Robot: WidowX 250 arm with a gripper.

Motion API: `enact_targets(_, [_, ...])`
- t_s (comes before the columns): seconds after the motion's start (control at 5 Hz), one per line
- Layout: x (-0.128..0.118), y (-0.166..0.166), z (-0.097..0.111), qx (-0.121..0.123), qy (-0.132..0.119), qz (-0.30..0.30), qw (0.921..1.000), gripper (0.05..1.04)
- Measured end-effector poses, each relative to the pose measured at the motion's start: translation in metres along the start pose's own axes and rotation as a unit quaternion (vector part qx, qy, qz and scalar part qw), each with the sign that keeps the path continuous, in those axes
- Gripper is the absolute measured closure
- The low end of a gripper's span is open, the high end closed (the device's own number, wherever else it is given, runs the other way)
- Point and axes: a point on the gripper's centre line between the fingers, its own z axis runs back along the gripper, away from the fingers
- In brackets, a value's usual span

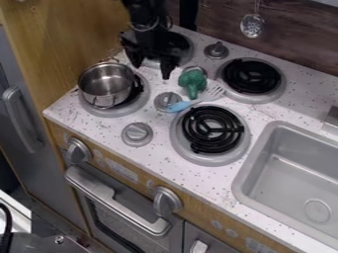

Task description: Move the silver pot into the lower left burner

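Observation:
The black gripper (153, 65) hangs over the back left burner (180, 48), its two fingers spread apart with nothing between them. To its left and a little nearer the front, the silver pot (105, 84) stands upright and looks empty. The pot rests on the front left burner (137, 103), left of centre, and part of the black coil shows at its right side. Pot and gripper are apart.
A green broccoli toy (192, 81) and a blue-handled fork (180, 106) lie between the burners. The front right burner (211, 129) and back right burner (251, 76) are bare. Knobs stand between burners; a sink (297, 168) is at right.

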Motion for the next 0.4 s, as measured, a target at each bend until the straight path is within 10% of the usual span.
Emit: enact_targets(0.4, [-0.0078,-0.0021,-0.0037,0.006,0.068,-0.01,0.9976,0.085])
